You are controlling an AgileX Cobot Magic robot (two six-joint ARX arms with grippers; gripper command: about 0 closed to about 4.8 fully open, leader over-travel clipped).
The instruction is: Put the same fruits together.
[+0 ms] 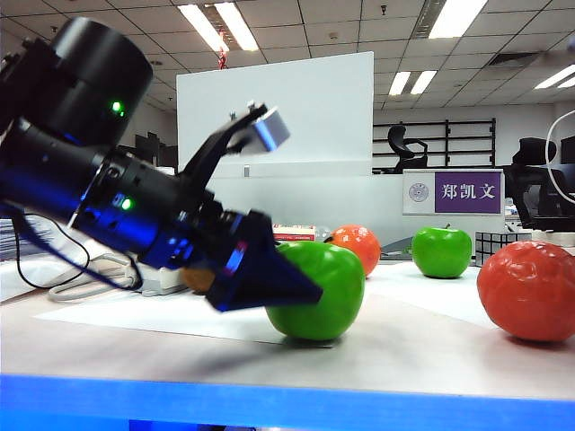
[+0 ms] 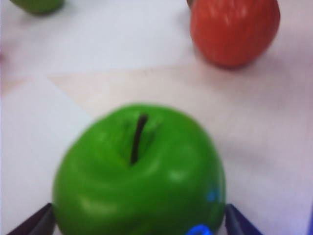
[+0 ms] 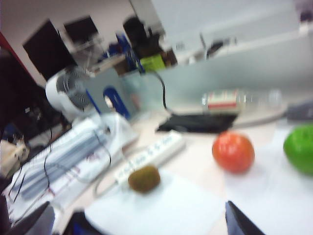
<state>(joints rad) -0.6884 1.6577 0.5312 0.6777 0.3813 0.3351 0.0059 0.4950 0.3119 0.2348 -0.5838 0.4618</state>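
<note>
Figure: sorting fruit by kind, seen from bench level. My left claw (image 1: 301, 289) sits low at the near left of the bench (image 1: 422, 350), fingers spread wide on either side of the near green apple (image 1: 316, 289); in the left wrist view the two dark fingertips (image 2: 34, 223) flank the apple without pressing on it, so I read the claw as apart and holding nothing. The second green apple (image 1: 441, 251) stands far right of centre, well apart from the first. One orange (image 1: 357, 246) rests just behind the near apple, the other orange (image 1: 528, 289) at the near right edge. One kiwi (image 3: 144, 178) lies beside the white power strip (image 3: 151, 154) at the far left; I see no second kiwi. The right claw (image 3: 142, 223) does not appear in the exterior view; its own wrist view shows only two fingertips set wide apart with nothing between them, raised above the bench and facing the kiwi and the far orange.

Risks, as I judge them: the apple is glossy and round, so an off-centre close could squirt it forward into the orange behind. A grip too low may drag the fingertips along the bench. Carrying it towards the far apple crosses the far orange, and a low path could knock that away
</note>
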